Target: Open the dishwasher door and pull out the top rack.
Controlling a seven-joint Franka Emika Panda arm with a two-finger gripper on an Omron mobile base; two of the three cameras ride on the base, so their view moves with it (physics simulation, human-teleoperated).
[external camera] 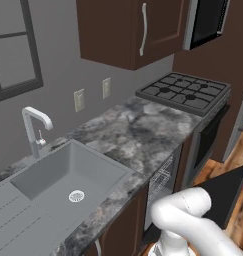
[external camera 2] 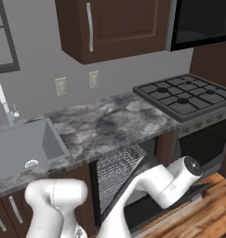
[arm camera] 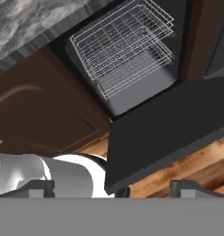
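Note:
The dishwasher door [arm camera: 168,129] is a flat dark panel, swung down and lying open over the wooden floor; it also appears in the left base view as the dishwasher door [external camera: 227,192] and in the right base view as the dishwasher door [external camera 2: 154,211]. Inside the dark cavity sits the top rack [arm camera: 120,39], a light-grey wire basket, with a second wire basket under it. The same rack appears in both base views as the top rack [external camera 2: 119,165] and the top rack [external camera: 160,179]. My gripper [arm camera: 115,190] hovers above the door's near edge, open and holding nothing, well short of the rack.
A marble counter [external camera 2: 109,123] runs above the dishwasher, with a grey sink [external camera: 68,175] to the left and a gas cooktop [external camera 2: 189,95] with a black oven below to the right. Brown cabinet doors [arm camera: 44,120] flank the opening. My white arm [external camera 2: 151,183] crosses in front of it.

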